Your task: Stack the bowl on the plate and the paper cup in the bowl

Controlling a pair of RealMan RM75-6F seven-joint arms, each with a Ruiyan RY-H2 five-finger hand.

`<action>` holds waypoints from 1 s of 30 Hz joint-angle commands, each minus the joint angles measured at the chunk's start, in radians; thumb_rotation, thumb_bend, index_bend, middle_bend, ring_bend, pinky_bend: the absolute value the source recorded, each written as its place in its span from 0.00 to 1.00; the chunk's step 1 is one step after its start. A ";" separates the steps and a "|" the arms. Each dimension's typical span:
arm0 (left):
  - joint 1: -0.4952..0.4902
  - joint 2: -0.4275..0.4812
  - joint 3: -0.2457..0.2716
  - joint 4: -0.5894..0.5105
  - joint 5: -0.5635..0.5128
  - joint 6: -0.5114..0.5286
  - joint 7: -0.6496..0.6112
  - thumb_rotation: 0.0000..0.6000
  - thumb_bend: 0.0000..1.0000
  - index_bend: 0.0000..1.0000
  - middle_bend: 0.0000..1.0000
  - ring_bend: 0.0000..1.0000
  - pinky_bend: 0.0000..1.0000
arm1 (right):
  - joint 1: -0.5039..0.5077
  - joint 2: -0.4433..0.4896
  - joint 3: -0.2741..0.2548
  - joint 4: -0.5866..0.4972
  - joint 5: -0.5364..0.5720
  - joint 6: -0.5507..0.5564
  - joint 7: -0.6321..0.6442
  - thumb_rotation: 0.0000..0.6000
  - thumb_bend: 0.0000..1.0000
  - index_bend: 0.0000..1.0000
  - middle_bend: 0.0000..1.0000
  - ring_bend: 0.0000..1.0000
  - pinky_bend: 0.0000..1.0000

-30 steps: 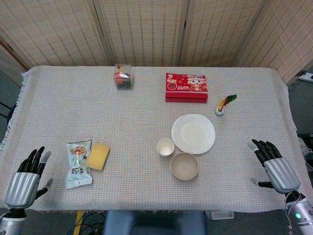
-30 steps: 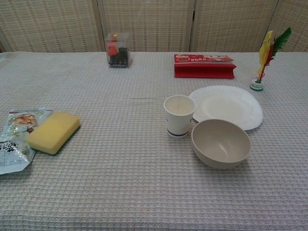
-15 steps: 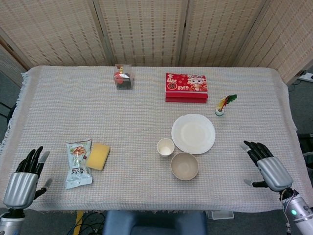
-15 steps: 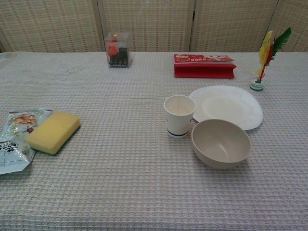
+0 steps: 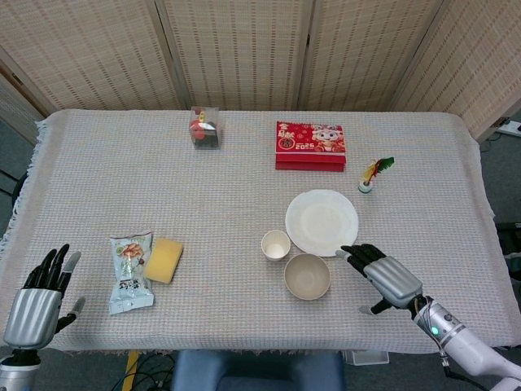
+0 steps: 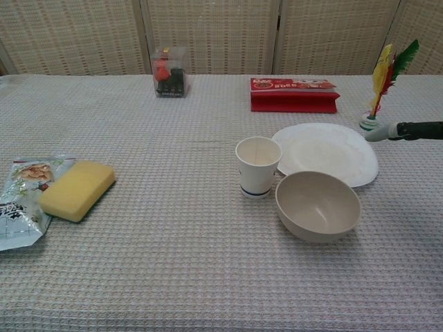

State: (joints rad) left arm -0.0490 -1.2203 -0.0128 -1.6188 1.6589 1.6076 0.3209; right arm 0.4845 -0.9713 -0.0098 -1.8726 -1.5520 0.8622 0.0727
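Fingers of the right hand are spread, nothing is held, and their tips are seen just right of the bowl, near the plate's front edge. In the chest view only one fingertip is caught at the right border. The bowl is set upright on the table, just in front of the plate; the paper cup is stood beside both. The left hand is held open at the table's near left corner, beside a snack packet and sponge.
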 commanded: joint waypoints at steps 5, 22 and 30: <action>0.003 0.006 -0.001 -0.001 0.002 0.008 -0.012 1.00 0.31 0.00 0.00 0.00 0.26 | 0.099 -0.081 0.050 -0.043 0.184 -0.119 -0.127 1.00 0.06 0.00 0.00 0.00 0.00; 0.008 0.014 -0.002 -0.003 0.007 0.019 -0.021 1.00 0.31 0.00 0.00 0.00 0.26 | 0.177 -0.191 0.056 0.025 0.321 -0.173 -0.179 1.00 0.06 0.00 0.00 0.00 0.00; 0.012 0.018 -0.003 -0.004 0.009 0.026 -0.026 1.00 0.31 0.00 0.00 0.00 0.26 | 0.192 -0.231 0.053 0.068 0.352 -0.169 -0.188 1.00 0.06 0.00 0.00 0.00 0.00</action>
State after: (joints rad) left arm -0.0370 -1.2026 -0.0157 -1.6228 1.6678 1.6340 0.2948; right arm 0.6746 -1.1996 0.0430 -1.8078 -1.2032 0.6931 -0.1147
